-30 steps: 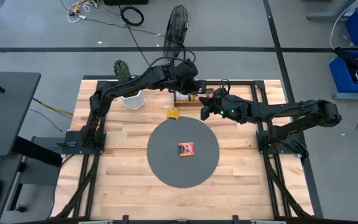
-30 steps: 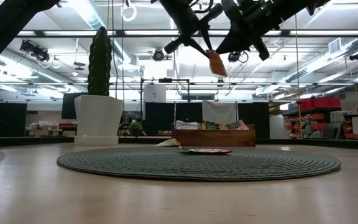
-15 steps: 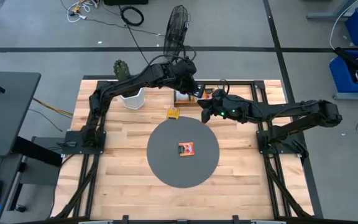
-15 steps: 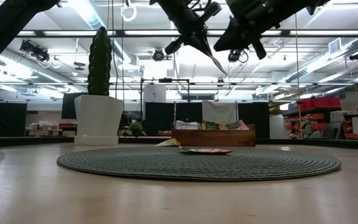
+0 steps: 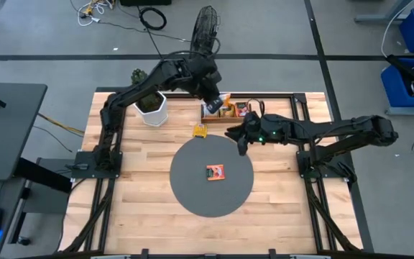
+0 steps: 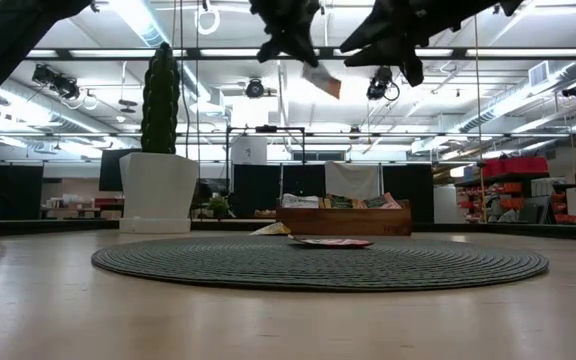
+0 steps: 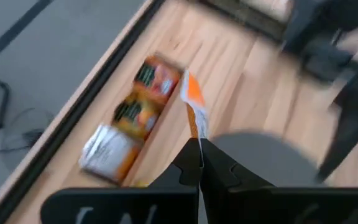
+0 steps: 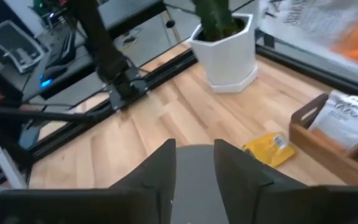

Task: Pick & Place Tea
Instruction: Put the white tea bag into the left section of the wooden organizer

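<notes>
My left gripper (image 5: 218, 98) hangs high above the wooden tray (image 5: 230, 114) at the table's far side, shut on an orange-and-white tea sachet (image 7: 193, 106). Several more sachets (image 7: 132, 118) lie in the tray. A red-orange sachet (image 5: 215, 173) lies flat on the round grey mat (image 5: 192, 194). A yellow one (image 5: 200, 131) lies on the wood between mat and tray. My right gripper (image 8: 194, 155) is open just right of the left one, above the mat's far rim, with nothing between its fingers. My left gripper pinches the sachet by one edge (image 7: 196, 134) between its two fingertips. The fingers slant down from the far side. The sachet (image 6: 321, 80) sticks out past the tips, tilted and edge-on to the wrist camera, lifted well clear of tray and table.
A cactus in a white pot (image 5: 149, 106) stands at the far left of the table. Black rails (image 5: 293, 108) frame the far right corner. The near half of the mat and the wood around it are bare.
The sachet has passed from my right gripper to my left. The left shut on it, then rose toward the far left and rolled, tipping the sachet from hanging to tilted. My right gripper opened, let go and drew a little toward the near edge.
</notes>
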